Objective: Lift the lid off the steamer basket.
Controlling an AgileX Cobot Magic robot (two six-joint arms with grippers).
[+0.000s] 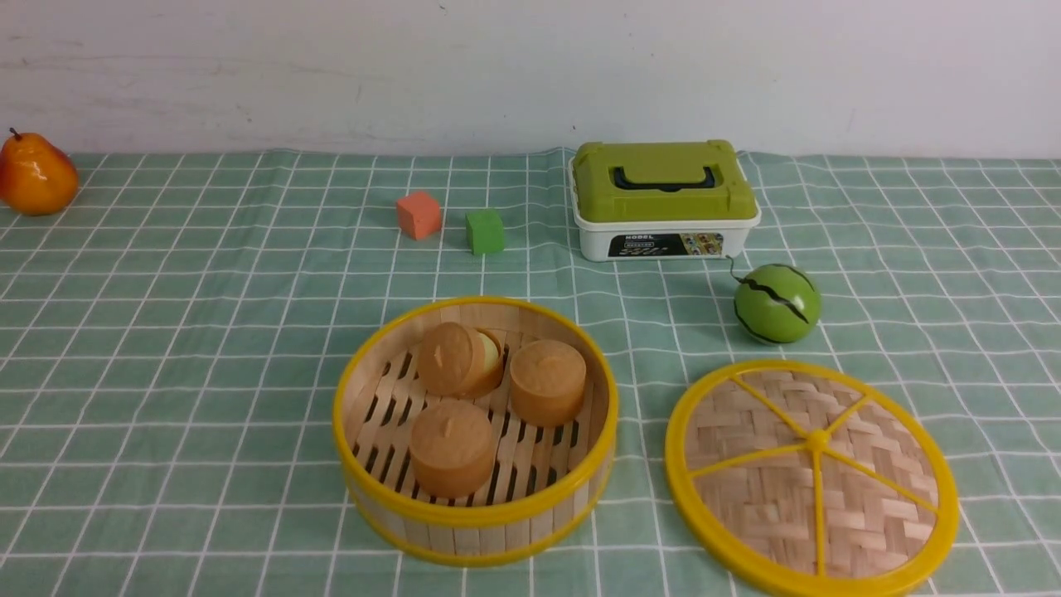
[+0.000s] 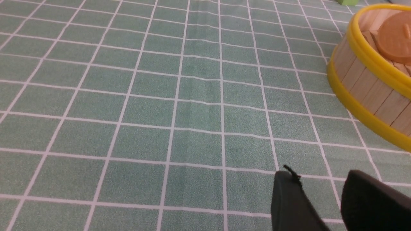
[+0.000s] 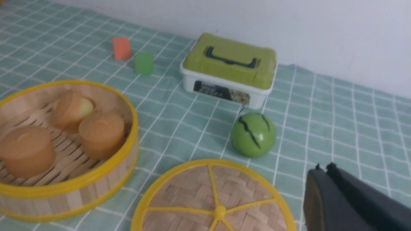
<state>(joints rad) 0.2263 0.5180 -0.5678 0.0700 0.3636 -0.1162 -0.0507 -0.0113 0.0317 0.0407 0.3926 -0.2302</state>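
The steamer basket (image 1: 476,506) stands uncovered near the table's front centre, with three brown round cakes (image 1: 452,448) on its slatted floor. The lid (image 1: 771,489) lies flat on the cloth to the basket's right, apart from it. Both also show in the right wrist view, the basket (image 3: 106,179) and the lid (image 3: 189,195). My right gripper (image 3: 322,168) is shut and empty, above the cloth beside the lid's edge. My left gripper (image 2: 316,175) is open and empty, low over the cloth to the left of the basket (image 2: 362,86). Neither gripper shows in the front view.
A white box with a green top (image 1: 663,199) stands at the back. A green melon ball (image 1: 777,303) sits between it and the lid. An orange cube (image 1: 419,215) and a green cube (image 1: 485,231) lie behind the basket. A pear (image 1: 35,174) sits far left.
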